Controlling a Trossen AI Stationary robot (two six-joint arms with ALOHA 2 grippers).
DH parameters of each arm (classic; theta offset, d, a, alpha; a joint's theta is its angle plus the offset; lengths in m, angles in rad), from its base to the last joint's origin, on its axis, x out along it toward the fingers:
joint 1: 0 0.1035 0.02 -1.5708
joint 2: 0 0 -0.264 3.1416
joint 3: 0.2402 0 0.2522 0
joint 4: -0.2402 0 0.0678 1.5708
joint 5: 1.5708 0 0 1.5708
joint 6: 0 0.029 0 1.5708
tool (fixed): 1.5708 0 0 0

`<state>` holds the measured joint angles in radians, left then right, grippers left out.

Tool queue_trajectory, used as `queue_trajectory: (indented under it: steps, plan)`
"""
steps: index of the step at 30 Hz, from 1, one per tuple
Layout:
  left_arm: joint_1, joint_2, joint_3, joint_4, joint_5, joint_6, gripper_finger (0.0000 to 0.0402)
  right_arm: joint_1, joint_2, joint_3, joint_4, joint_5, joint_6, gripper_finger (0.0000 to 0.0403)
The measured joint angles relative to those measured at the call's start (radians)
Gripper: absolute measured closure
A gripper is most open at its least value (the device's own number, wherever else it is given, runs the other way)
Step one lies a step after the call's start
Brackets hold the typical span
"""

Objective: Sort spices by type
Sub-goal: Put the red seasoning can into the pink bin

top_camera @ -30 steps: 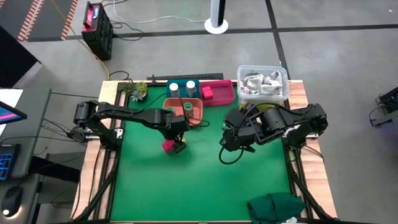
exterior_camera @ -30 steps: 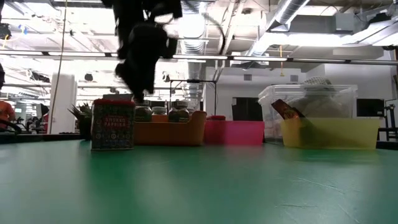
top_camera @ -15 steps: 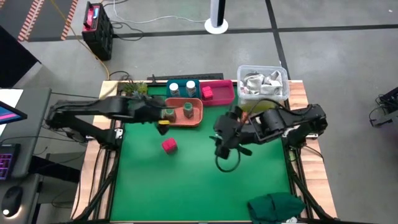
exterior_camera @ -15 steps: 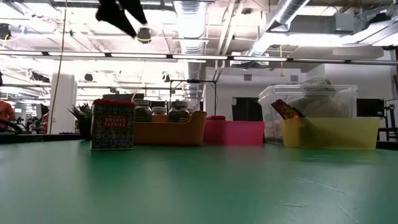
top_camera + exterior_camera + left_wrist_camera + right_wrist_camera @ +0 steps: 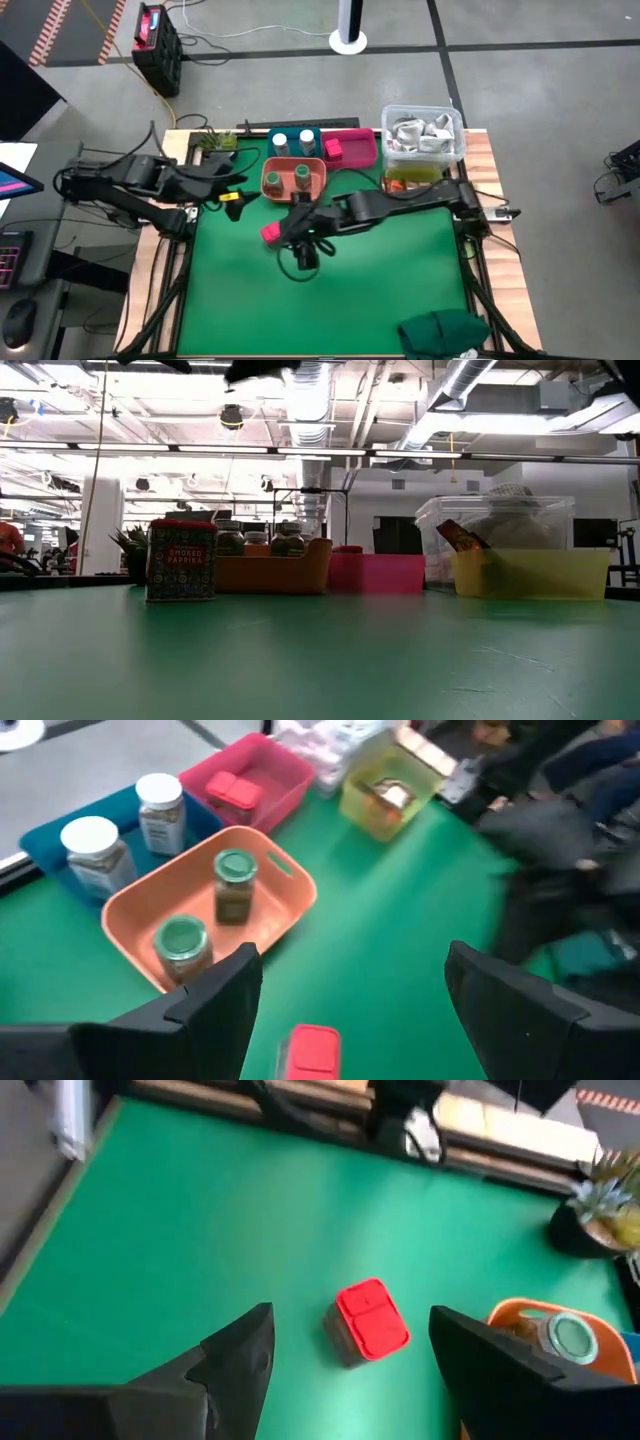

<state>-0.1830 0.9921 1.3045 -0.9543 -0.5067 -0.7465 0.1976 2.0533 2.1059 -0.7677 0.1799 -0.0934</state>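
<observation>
A pink block point(image 5: 270, 233) stands upright on the green mat, on its bottom face; in the low view it shows as a red tin point(image 5: 181, 560). My right gripper point(image 5: 296, 230) hovers open above and just right of it, and the block point(image 5: 368, 1320) lies ahead between its fingers, untouched. My left gripper point(image 5: 232, 197) waits open near the table's left edge and looks over the block point(image 5: 313, 1050). Two dark green jars point(image 5: 287, 178) stand in the orange tray point(image 5: 318, 188). Two white-capped jars point(image 5: 293, 141) are in the blue tray, another pink block point(image 5: 334, 150) in the pink tray, and sachets in the yellow tray point(image 5: 410, 178).
A clear bin point(image 5: 422, 133) of crumpled wrappers sits at the far right corner, and a small plant point(image 5: 215, 143) at the far left. A green cloth point(image 5: 445, 332) lies at the near right edge. The four trays line the far side; bare green mat stretches along the near half.
My left gripper has risen off the pink block and drawn back toward the table's left edge. My right arm has swung from the right side across the mat to hover by the block. The block has stayed upright where it was.
</observation>
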Motion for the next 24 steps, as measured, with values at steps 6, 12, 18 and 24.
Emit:
queue_trajectory:
  steps: [6,12,18,24]
  plan:
    - [-0.034,-0.028,0.000,-0.039,0.000,0.046,0.0100,-0.064,0.119,0.000,0.010,-0.057,-0.016,0.0111]
    - [-0.034,-0.053,0.000,-0.116,0.024,0.050,0.0100,-0.139,0.212,0.000,0.041,-0.183,-0.037,0.0101]
    - [-0.034,-0.078,0.000,-0.140,0.029,0.034,0.0100,-0.191,0.227,0.000,0.131,-0.275,-0.102,0.0057]
    - [-0.033,-0.086,0.000,-0.166,0.029,-0.006,0.0100,-0.200,0.227,0.000,0.221,-0.298,-0.162,0.0007]
